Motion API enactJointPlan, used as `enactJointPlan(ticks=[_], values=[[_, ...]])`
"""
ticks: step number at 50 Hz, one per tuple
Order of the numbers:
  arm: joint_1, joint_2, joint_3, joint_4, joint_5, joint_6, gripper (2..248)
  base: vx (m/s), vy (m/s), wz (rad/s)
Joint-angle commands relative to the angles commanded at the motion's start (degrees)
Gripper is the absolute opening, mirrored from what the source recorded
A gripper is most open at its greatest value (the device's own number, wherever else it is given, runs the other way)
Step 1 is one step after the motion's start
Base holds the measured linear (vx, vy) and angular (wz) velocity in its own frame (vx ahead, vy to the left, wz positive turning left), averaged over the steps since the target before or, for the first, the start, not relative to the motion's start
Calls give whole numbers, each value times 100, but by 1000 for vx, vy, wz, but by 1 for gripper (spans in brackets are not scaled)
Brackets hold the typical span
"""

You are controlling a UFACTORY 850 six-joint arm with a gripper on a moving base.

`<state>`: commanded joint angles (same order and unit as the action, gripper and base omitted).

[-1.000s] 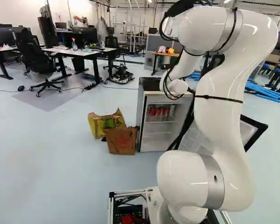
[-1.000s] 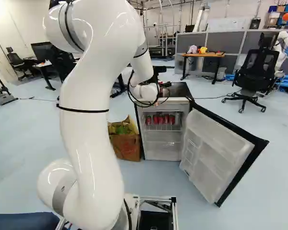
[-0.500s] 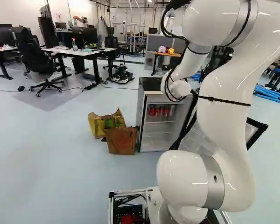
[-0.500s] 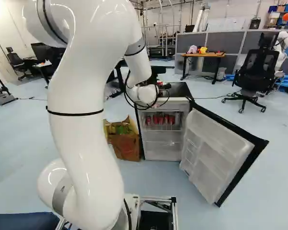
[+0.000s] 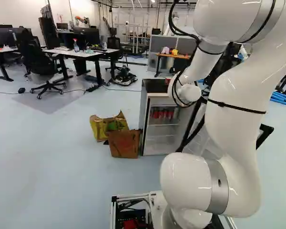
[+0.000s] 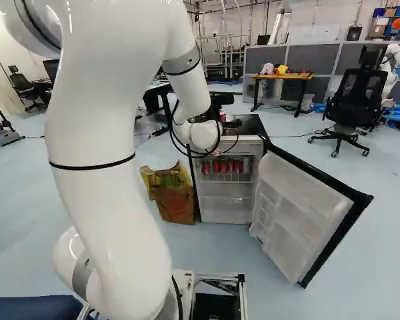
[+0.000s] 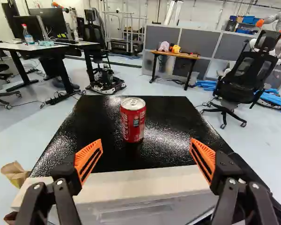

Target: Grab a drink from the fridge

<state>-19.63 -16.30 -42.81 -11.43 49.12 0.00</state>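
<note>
While the fridge (image 6: pixel 227 200) stands with its door (image 6: pixel 307 213) swung wide to the right, a red drink can (image 7: pixel 133 121) sits upright on its black top, near the middle. At the front of that top, the tool (image 6: pixel 232 123) is released and grasping nothing. Seen from the wrist, the tool (image 7: pixel 146 149) has its two orange pads (image 7: pixel 88 161) spread well apart, facing one another, with the can ahead of the space between them and touching neither.

Inside the fridge, more red cans (image 6: pixel 227 166) stand in a row on the upper shelf. The white arm (image 6: pixel 107 160) reaches forward to the fridge, its wrist end by the front left of the top. On the floor, just left of the fridge, are a brown bag (image 5: pixel 124 144) and a yellow bag (image 5: pixel 102 126). Beyond the fridge and to its right is a black office chair (image 6: pixel 352 97).
</note>
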Motion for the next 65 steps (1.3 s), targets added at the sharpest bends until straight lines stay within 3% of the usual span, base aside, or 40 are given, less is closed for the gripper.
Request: enactJointPlan(ticks=[24,65], values=[[-422,539,290,42,-425,0,247,0,0,0],[-1225,1183,417,361,-2261,0,247,0,0,0]])
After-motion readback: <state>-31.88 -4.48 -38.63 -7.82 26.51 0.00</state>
